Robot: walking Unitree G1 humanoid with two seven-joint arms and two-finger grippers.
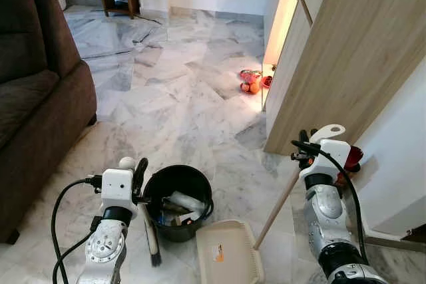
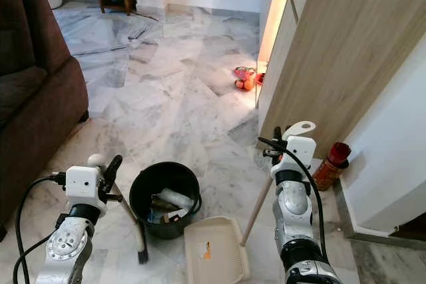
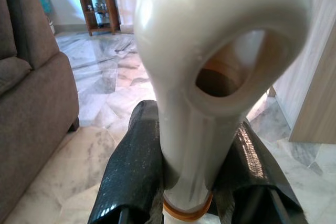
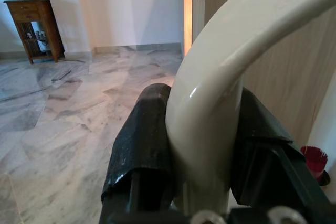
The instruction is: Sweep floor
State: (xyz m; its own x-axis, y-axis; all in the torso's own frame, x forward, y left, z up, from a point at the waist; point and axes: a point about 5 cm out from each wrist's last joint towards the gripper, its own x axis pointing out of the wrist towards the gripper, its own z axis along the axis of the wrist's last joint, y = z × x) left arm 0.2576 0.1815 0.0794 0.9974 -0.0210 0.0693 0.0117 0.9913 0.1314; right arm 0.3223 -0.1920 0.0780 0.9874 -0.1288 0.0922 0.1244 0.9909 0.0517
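Observation:
My left gripper (image 1: 138,176) is shut on the cream handle of a small broom (image 1: 152,234), whose dark bristles rest on the marble floor beside a black bucket (image 1: 178,199). In the left wrist view the handle's looped end (image 3: 210,51) stands between the black fingers (image 3: 131,177). My right gripper (image 1: 307,143) is shut on the cream loop atop the dustpan's wooden stick (image 1: 276,207). The cream dustpan (image 1: 226,254) lies flat on the floor just right of the bucket. The right wrist view shows the loop (image 4: 210,108) clamped between the fingers (image 4: 139,150).
The bucket holds several bits of rubbish. A brown sofa (image 1: 33,98) stands on the left, a wooden cabinet (image 1: 333,51) on the right. Red and orange items (image 1: 251,82) lie by the cabinet's lit gap, and a red container (image 2: 331,164) sits beside my right arm. Open marble floor stretches ahead.

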